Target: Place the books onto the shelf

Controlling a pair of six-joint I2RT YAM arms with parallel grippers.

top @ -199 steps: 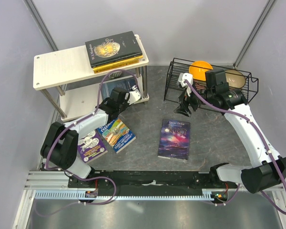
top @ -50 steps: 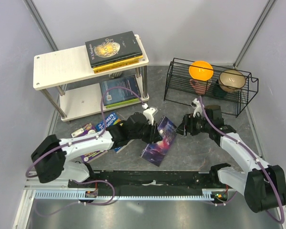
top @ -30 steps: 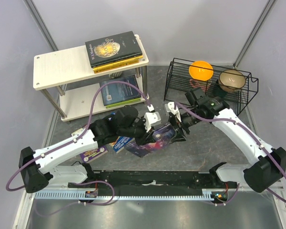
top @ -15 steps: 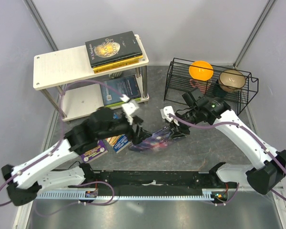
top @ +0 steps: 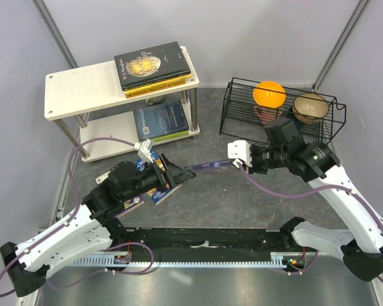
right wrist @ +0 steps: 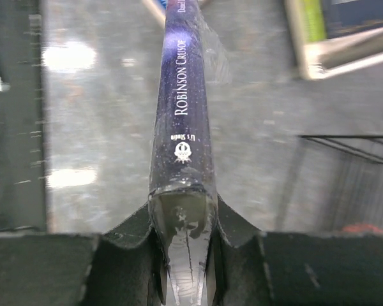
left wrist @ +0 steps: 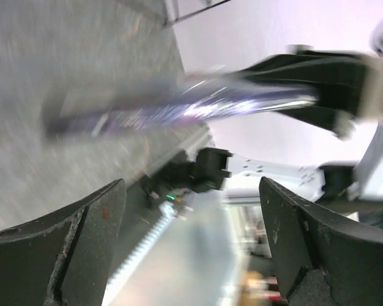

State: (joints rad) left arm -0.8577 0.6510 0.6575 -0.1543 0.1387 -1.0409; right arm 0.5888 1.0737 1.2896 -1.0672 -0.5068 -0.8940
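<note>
r hand [right wrist: 182, 220] clamped on galaxy book [right wrist: 180, 95]; l hand [left wrist: 191, 236] apart, off it.

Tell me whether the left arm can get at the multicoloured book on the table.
Probably yes. The left gripper hovers open and empty right over the multicoloured book. The right gripper holds the galaxy book lifted, off to the side.

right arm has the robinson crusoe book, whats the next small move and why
Probably bring the left gripper and the book's free end together: the right gripper is clamped on its spine end, and the left gripper stands open, not gripping it.
</note>
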